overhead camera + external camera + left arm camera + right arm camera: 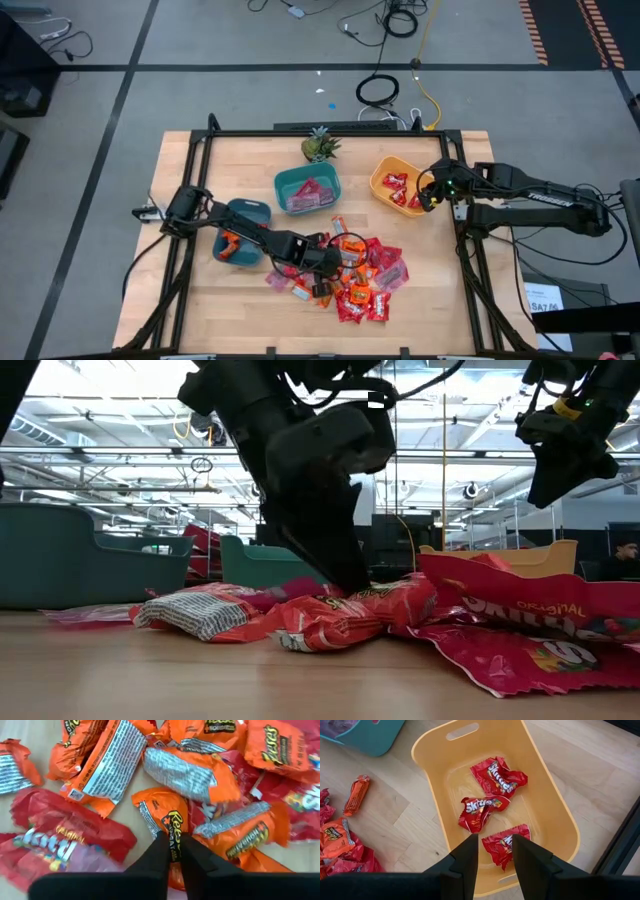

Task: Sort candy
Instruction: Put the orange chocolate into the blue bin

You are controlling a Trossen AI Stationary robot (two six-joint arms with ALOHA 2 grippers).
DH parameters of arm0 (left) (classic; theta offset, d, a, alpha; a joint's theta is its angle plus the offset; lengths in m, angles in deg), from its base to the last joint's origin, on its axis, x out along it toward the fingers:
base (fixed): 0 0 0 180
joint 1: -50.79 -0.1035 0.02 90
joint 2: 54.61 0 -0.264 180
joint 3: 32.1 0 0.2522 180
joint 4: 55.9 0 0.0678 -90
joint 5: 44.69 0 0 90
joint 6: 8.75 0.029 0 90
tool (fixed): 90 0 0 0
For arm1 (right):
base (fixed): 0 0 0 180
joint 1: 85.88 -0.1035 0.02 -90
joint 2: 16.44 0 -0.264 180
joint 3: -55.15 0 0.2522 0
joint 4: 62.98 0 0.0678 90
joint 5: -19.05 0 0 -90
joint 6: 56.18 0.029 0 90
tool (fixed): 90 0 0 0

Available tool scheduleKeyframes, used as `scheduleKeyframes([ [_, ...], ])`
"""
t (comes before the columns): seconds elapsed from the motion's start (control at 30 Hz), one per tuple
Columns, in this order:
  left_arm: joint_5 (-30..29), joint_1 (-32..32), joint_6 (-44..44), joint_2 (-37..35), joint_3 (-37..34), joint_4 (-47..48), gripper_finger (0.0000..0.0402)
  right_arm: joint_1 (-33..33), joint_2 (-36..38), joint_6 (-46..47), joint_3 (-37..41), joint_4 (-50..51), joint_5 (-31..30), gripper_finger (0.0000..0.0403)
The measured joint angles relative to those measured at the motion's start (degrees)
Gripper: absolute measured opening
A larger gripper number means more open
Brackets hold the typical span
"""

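Note:
A heap of candy (365, 275) in red and orange wrappers lies on the wooden table, near its front middle. My left gripper (325, 265) stands near the heap's middle, shut on an orange candy (167, 815). My right gripper (495, 852) hangs open above the orange bowl (560, 805) at the table's right. Nothing is between its fingers. Three red candies (485, 812) lie on the bowl's floor below it. My left gripper pinches the orange candy's wrapper (174, 829) between its two fingers, at the wrapper's middle. The fingers (345, 575) slant down from above and from the table's left. The candy lies flat among the other candies on the table.
A teal bowl (290, 180) with pink-red candies stands behind the heap. A second teal bowl (250, 207) at the left holds an orange candy. A small green plant (320, 147) stands at the far edge. Bare wood lies left of and in front of the heap.

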Motion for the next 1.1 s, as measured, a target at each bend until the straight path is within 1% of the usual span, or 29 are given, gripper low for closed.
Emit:
scheduleKeyframes([
  [0.1,-0.03,0.04,0.06,-2.13,0.00,0.95,0.0023,0.01,0.00,-0.01,0.00,0.02,0.00,0.0112],
  [0.17,-1.33,0.03,0.06,-4.03,0.00,2.80,0.0023,0.00,-0.02,-0.29,0.00,0.00,0.02,0.0112],
  [0.43,-11.80,-0.17,0.39,-12.99,0.04,6.90,0.0023,0.01,-0.02,0.15,0.00,-0.15,-0.01,0.0112],
  [0.53,-15.59,-0.29,-2.16,-16.62,0.00,9.74,0.0023,0.00,-0.02,0.39,0.00,-0.15,-0.02,0.0112],
  [0.6,-19.24,-0.37,-5.58,-19.46,-0.08,13.94,0.0023,0.00,-0.01,0.65,0.00,-0.21,-0.02,0.0112],
  [0.7,-24.15,-0.44,-13.29,-23.91,-2.08,21.28,0.0023,0.00,-0.02,1.17,0.00,-0.43,0.00,0.0112],
  [0.77,-25.45,-0.39,-18.80,-26.71,-3.86,27.22,0.0023,0.00,0.00,1.54,0.00,-0.44,-0.02,0.0112],
  [0.87,-26.14,0.82,-28.47,-31.34,-8.25,33.37,0.0023,0.02,0.00,1.70,0.00,-0.42,-0.02,0.0112],
  [0.97,-27.01,3.26,-38.01,-35.92,-14.06,35.29,0.0023,0.01,-0.01,2.67,0.00,-0.44,-0.02,0.0112],
  [1.1,-27.70,6.47,-49.13,-42.24,-22.04,35.44,0.0023,0.00,-0.02,4.15,0.00,-0.46,-0.02,0.0112],
])
